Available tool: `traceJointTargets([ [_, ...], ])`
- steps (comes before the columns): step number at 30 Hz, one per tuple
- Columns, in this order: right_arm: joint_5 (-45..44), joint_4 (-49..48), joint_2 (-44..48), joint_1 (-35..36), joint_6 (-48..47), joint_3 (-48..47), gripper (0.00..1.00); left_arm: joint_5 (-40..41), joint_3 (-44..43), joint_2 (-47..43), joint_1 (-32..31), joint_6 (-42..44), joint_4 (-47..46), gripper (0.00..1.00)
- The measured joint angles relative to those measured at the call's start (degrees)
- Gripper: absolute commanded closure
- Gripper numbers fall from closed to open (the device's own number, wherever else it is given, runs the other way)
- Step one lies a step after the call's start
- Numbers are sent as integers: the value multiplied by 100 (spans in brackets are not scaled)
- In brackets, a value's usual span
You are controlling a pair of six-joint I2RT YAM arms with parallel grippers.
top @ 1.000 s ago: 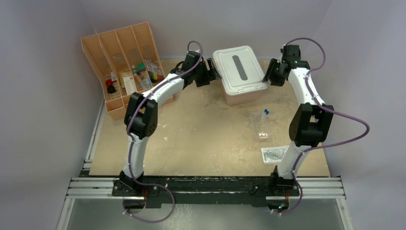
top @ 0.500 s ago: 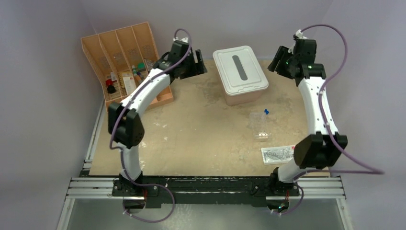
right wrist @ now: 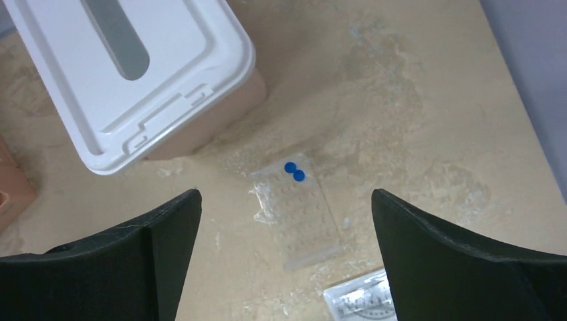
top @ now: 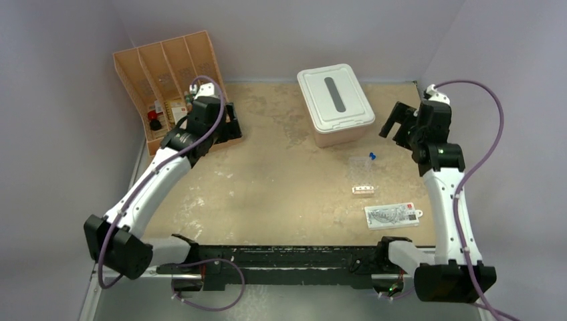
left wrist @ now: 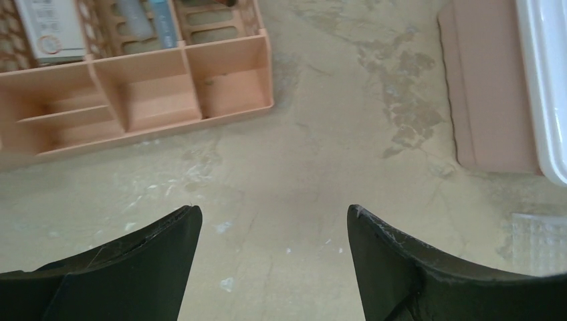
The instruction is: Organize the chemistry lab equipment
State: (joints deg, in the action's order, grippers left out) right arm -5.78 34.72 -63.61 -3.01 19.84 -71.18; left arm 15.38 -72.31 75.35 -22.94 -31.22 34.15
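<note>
My left gripper (left wrist: 274,221) hangs with its jaws spread wide over the bare tan tabletop (left wrist: 314,154). The orange divided plastic tray (left wrist: 160,93) sits ahead to its left and the pink rectangular tub (left wrist: 491,100) ahead to its right, with open board between them. My right gripper (right wrist: 284,195) is spread just as wide, gripping nothing. Beneath and just ahead of it the clear plastic well rack (right wrist: 304,221) lies flat, its small wells faint against the board, with two small round blue pieces (right wrist: 289,166) touching each other at its far end. A clear printed packet (right wrist: 358,301) lies nearer, to the right, apart from the rack. The tub's white lid (right wrist: 134,73) is ahead-left, and the pale wall (right wrist: 535,80) bounds the table far right.
</note>
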Motion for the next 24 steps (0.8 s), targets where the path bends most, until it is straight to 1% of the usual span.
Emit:
traceJointTargets([
  [4,-348,153,479,0,59,186,1,514,400,-715,0,79,103,20],
  [10,-935,262,846,0,238,59,1,1320,439,-1836,0,157,133,18],
  [13,-1174,232,1246,0,267,59,1,1572,428,-2345,0,334,160,16],
  [18,-1423,240,1808,0,306,9,1,1888,76,-2673,0,581,431,16],
  [24,-1556,289,1853,0,330,-173,1,1910,-76,-2837,0,702,584,12],
])
